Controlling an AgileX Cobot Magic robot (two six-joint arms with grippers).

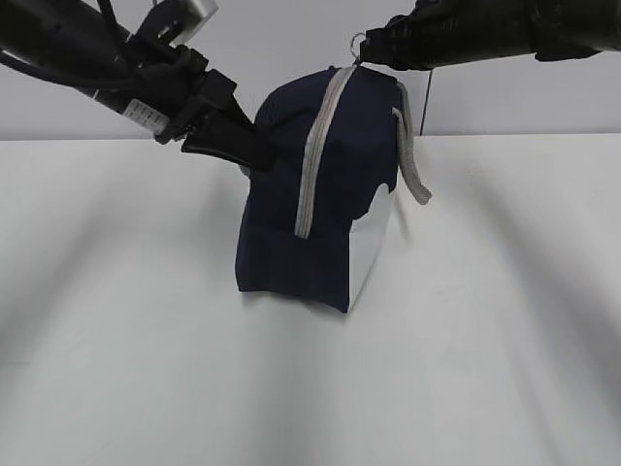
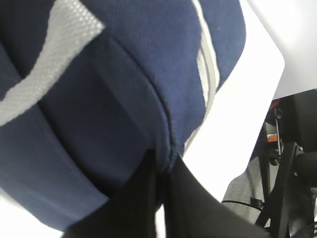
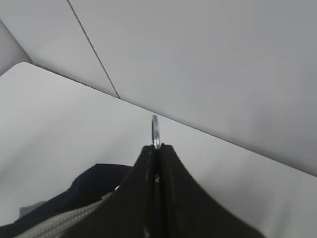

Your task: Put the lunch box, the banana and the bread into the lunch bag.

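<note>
The navy lunch bag (image 1: 320, 194) stands on its end in the middle of the white table, its grey zipper (image 1: 315, 146) running down the side that faces the exterior view. My left gripper (image 1: 254, 146) is shut on a fold of the bag's navy fabric (image 2: 148, 74) at its upper left; in the left wrist view the gripper (image 2: 163, 166) pinches that fold. At the bag's top, my right gripper (image 1: 367, 49) is shut on the zipper's ring pull (image 3: 156, 130); in the right wrist view the gripper (image 3: 157, 147) has the ring sticking out past its tips. The lunch box, banana and bread are out of view.
A grey strap handle (image 1: 412, 160) hangs down the bag's right side. The white table (image 1: 146, 340) stretches around the bag, with a grey wall (image 1: 291, 49) behind it. Dark robot frame parts (image 2: 290, 168) show beyond the table edge in the left wrist view.
</note>
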